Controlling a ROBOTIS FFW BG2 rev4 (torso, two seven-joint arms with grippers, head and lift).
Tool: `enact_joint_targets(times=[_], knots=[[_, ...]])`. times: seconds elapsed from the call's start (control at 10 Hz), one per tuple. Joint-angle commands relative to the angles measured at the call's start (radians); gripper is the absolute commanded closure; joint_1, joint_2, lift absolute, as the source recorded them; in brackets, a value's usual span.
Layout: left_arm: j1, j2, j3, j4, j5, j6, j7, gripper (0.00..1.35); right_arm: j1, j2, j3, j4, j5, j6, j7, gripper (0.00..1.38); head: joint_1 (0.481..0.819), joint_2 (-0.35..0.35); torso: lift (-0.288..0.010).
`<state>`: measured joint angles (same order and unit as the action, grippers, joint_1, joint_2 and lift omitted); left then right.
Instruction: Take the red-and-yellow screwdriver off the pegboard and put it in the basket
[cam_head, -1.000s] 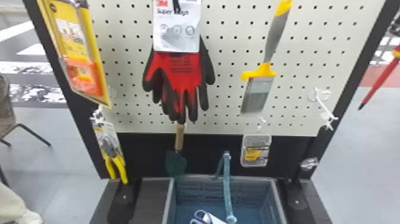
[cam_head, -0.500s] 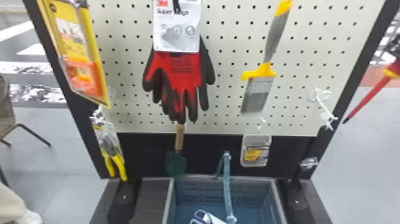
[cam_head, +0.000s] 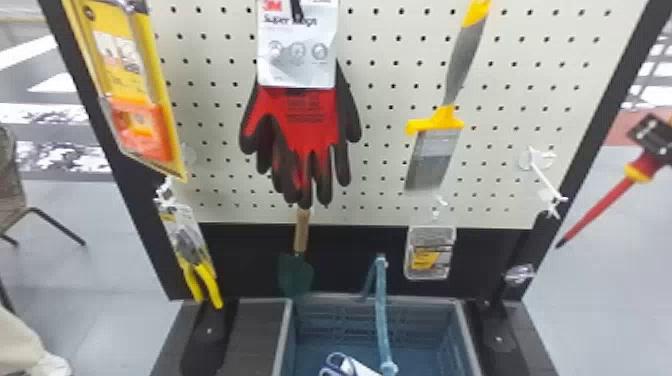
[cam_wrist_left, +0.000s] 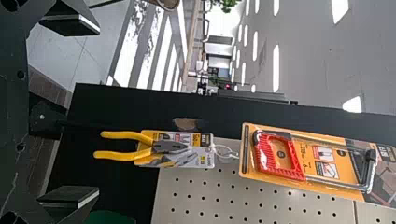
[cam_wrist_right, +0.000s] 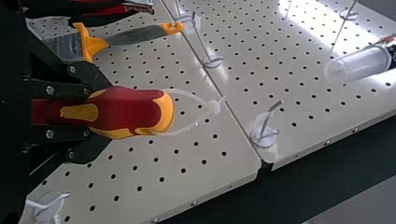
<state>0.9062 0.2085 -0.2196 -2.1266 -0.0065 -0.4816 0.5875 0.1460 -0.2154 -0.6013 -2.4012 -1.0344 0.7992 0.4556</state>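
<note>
Beside pegboard, right end effector grips red-and-yellow screwdriver; left end effector wide; printed card on gloves.

printed glove card, printed pliers pack, printed hacksaw pack

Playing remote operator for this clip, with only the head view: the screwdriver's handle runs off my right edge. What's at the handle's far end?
Observer: In the right wrist view, a white loop extends from the end of the red-and-yellow handle.
Operator: Is the claw on one side of the screwdriver or both?
Observer: Both: the right claw's black fingers close on it from opposite sides.
Operator: And the left claw, which I can't find?
Observer: The left wrist view shows the left claw open, its fingers well apart, with the yellow-handled pliers hanging beyond them.
</note>
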Motion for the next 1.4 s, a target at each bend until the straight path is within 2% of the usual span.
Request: enact_joint_targets(times=[0.0, 0.1, 0.5, 0.7, 1.0, 1.3], knots=[[0.001, 0.002, 0.002, 0.000, 0.002, 0.000, 0.000, 0.10, 0.065, 0.057, 0.000, 0.017, 0.007, -0.025, 0.000, 1.13, 0.549, 0.000, -0.100], [0.001, 0.003, 0.000, 0.000, 0.002, 0.000, 0.000, 0.10, 0.091, 0.090, 0.003, 0.046, 0.017, -0.032, 0.000, 1.13, 0.549, 0.000, -0.100], [-0.004, 0.014, -0.001, 0.000, 0.006, 0.001, 0.000, 0.10, 0.157, 0.146, 0.060, 0.115, 0.028, -0.098, 0.005, 1.13, 0.549, 0.000, -0.100], [-0.001, 0.014, -0.001, 0.000, 0.008, 0.001, 0.000, 0.10, 0.166, 0.156, 0.077, 0.134, 0.039, -0.124, 0.005, 1.14, 0.549, 0.000, -0.100], [-0.006, 0.015, -0.001, 0.000, 0.008, 0.001, 0.000, 0.10, 0.203, 0.191, 0.117, 0.188, 0.033, -0.206, 0.003, 1.14, 0.549, 0.000, -0.100], [-0.006, 0.014, -0.001, 0.000, 0.008, 0.000, 0.000, 0.10, 0.215, 0.211, 0.153, 0.247, 0.010, -0.247, -0.006, 1.14, 0.549, 0.000, -0.100]])
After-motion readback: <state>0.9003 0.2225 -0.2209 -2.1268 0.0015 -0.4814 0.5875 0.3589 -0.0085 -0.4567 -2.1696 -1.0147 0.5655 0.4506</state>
